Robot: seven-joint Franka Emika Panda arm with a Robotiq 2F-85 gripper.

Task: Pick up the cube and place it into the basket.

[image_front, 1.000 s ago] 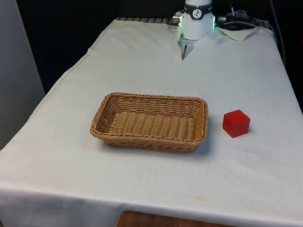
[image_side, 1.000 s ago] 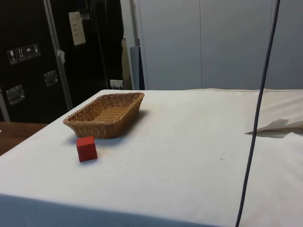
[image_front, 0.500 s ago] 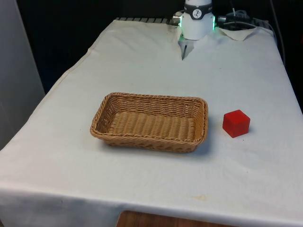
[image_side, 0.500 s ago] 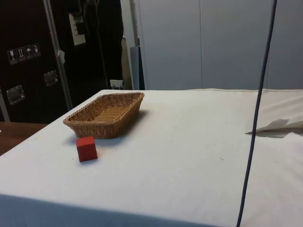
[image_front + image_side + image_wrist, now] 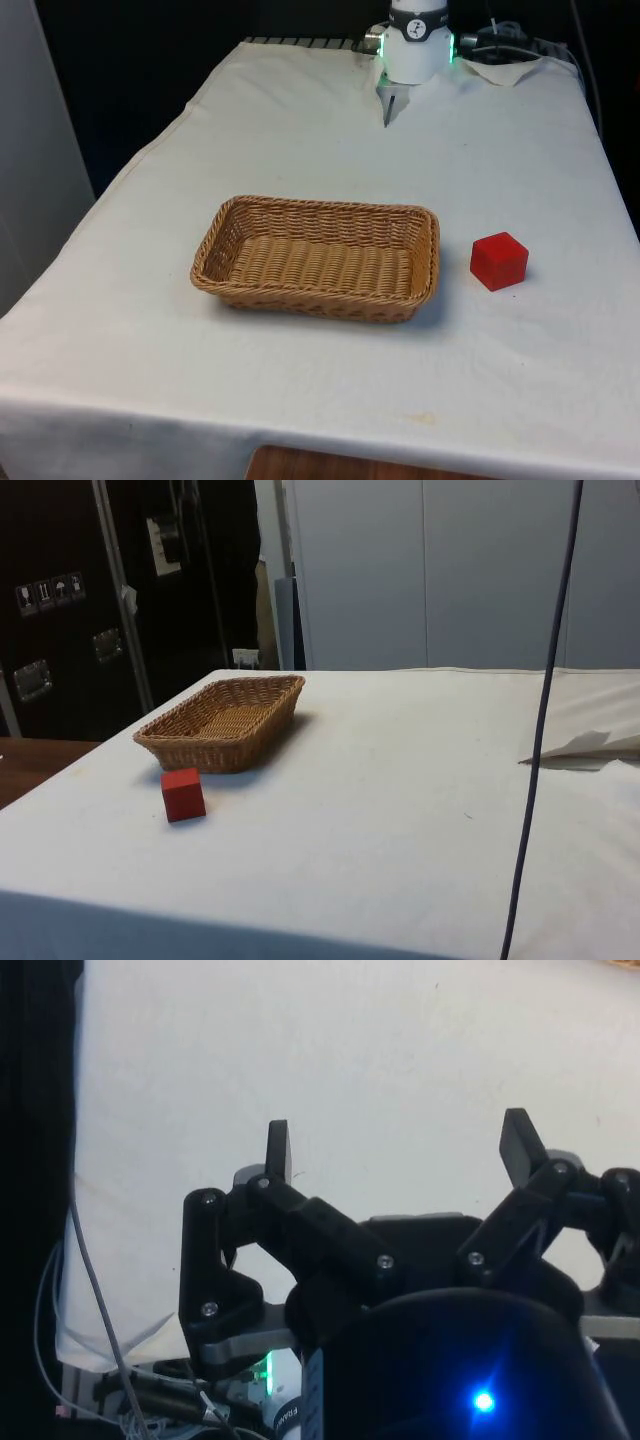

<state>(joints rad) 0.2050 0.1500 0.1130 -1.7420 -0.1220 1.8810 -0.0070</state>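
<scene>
My hand (image 5: 398, 1145) hangs over bare white cloth with its fingers (image 5: 278, 1150) spread wide and nothing between them. I judge it hangs high toward the basket and cube's end of the bench (image 5: 300, 150), well apart from everything. The red cube (image 5: 499, 261) rests at the right of the front frame, just beside the short end of the wicker basket (image 5: 318, 256), not touching. I'd say the reach runs toward the cube's side first, then across to the basket.
</scene>
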